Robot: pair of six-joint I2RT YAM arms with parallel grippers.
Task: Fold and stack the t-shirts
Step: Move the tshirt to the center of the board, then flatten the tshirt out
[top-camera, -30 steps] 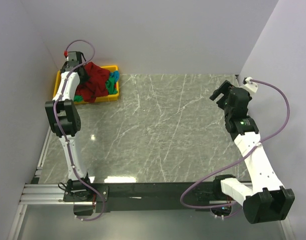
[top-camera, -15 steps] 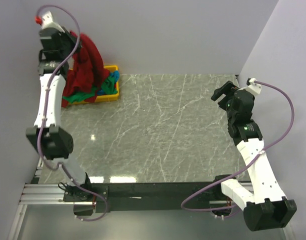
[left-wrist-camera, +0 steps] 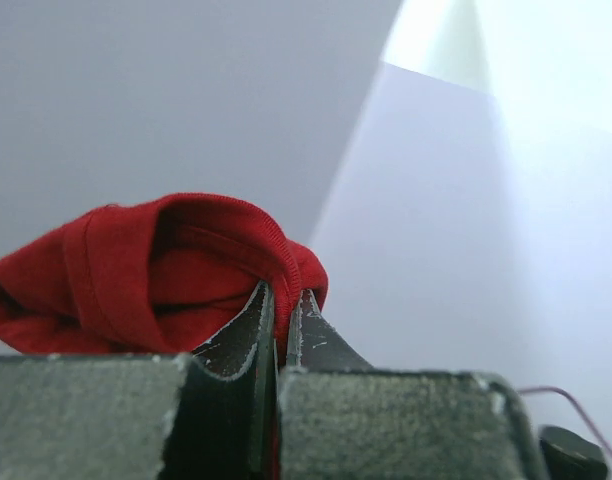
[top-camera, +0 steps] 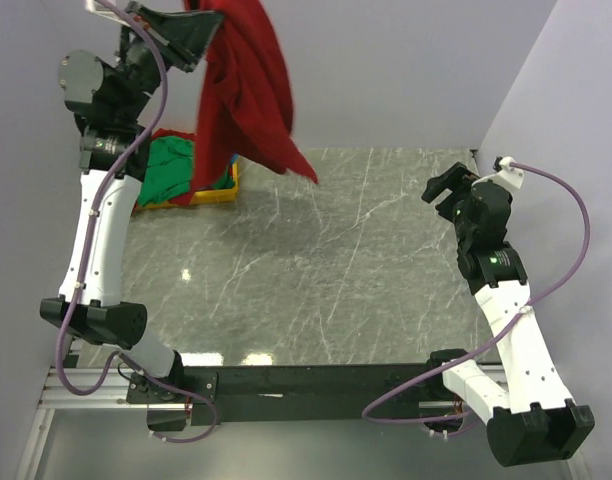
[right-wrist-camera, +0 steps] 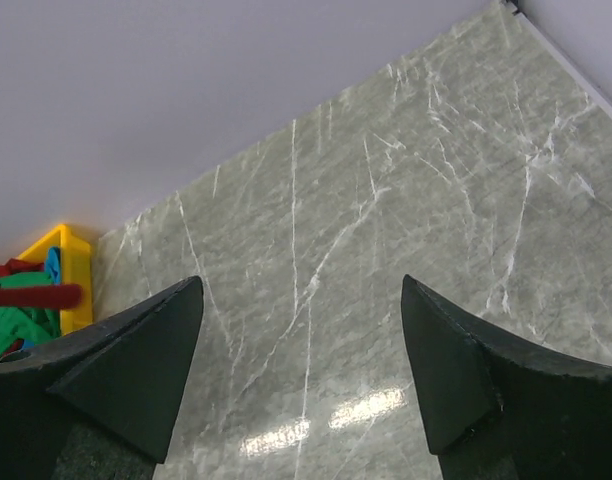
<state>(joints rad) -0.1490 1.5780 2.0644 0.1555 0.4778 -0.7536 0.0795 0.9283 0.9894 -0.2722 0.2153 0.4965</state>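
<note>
We see a deep red t-shirt (top-camera: pixel 244 100), bunched and rumpled, with a ribbed hem showing at the fold where our left gripper (left-wrist-camera: pixel 281 300) pinches it, fingers clamped tight on the cloth. It hangs high at the far left, above the yellow tray (top-camera: pixel 231 186). Its long axis runs roughly top to bottom, and its lowest corner trails right over the table (top-camera: pixel 366 260). A green t-shirt (top-camera: pixel 171 165) lies crumpled in the tray. Our right gripper (right-wrist-camera: pixel 301 290) hovers over the far right, fingers spread wide, holding nothing.
</note>
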